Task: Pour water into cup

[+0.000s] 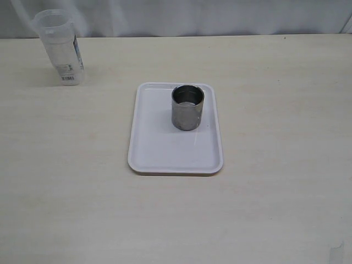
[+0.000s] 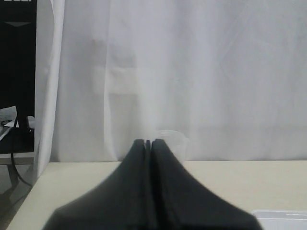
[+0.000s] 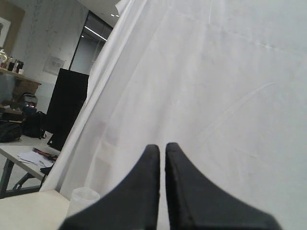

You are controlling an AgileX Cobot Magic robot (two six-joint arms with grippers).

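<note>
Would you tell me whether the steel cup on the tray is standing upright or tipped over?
Upright: the cup stands on its base on the white tray, its round open mouth facing up.

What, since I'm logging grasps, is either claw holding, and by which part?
Nothing. The left claw and the right claw are both shut empty; the cup stands untouched on the tray.

Count per kind: steel cup (image 1: 187, 107) – one; white tray (image 1: 159, 148) – one; translucent plastic container (image 1: 59, 47) with blue label – one; table (image 1: 275, 165) – one; white curtain (image 1: 192, 16) – one; grippers – two, left gripper (image 2: 148, 143) and right gripper (image 3: 162, 148), one in each wrist view
</note>
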